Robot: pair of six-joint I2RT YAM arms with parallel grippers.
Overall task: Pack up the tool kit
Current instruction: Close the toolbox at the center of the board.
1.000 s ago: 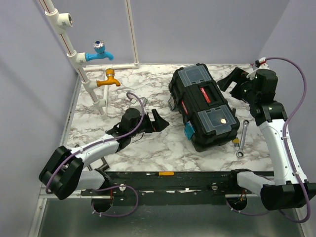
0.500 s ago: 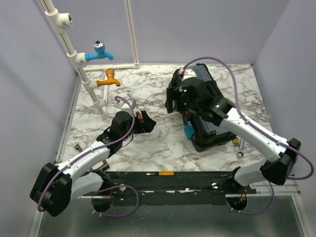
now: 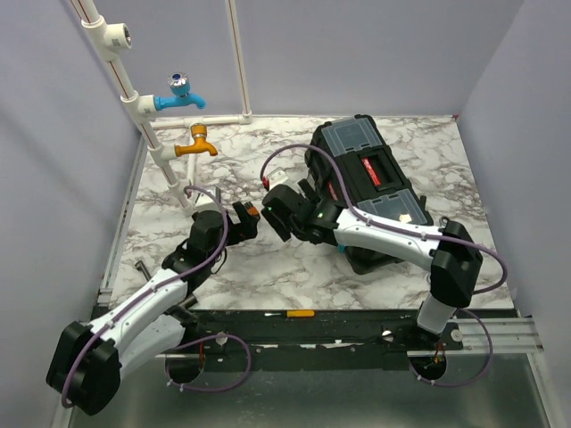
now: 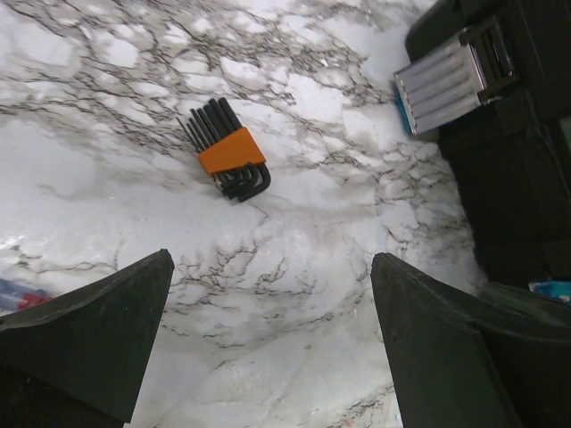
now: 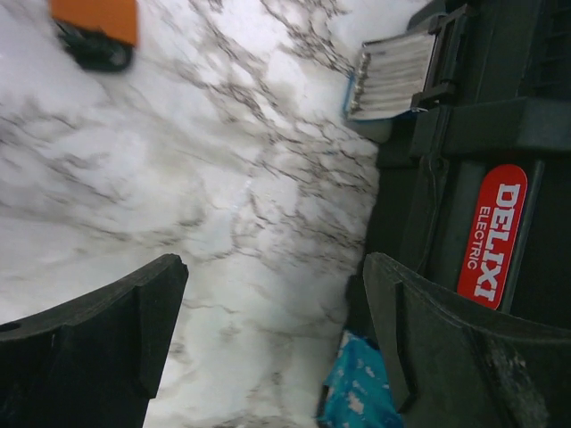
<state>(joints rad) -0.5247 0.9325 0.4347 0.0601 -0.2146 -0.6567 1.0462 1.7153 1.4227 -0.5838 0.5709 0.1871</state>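
Right arm [image 3: 384, 234] swinging down from over toolbox [image 3: 366, 192], now reaching left across its front; left arm [image 3: 161, 281] drawing back to the left, away from it. Right jaws gaping wide, holding nothing. Left jaws also spreading wide, empty, hovering above hex key set [image 4: 227, 160] lying on marble surface [image 3: 259, 152]. Toolbox sitting lid-shut at right-centre, just beside right jaws.

Bright, even light from overhead fills the top view, leaving only soft, faint shadows on the marble table [image 3: 268, 259] and a small glint on the toolbox [image 3: 357, 143] lid. The left wrist picture is crisp, with pale marble near washed out. The right wrist picture is smeared — veins streaked — yet the red label [image 5: 492, 234] stays legible.
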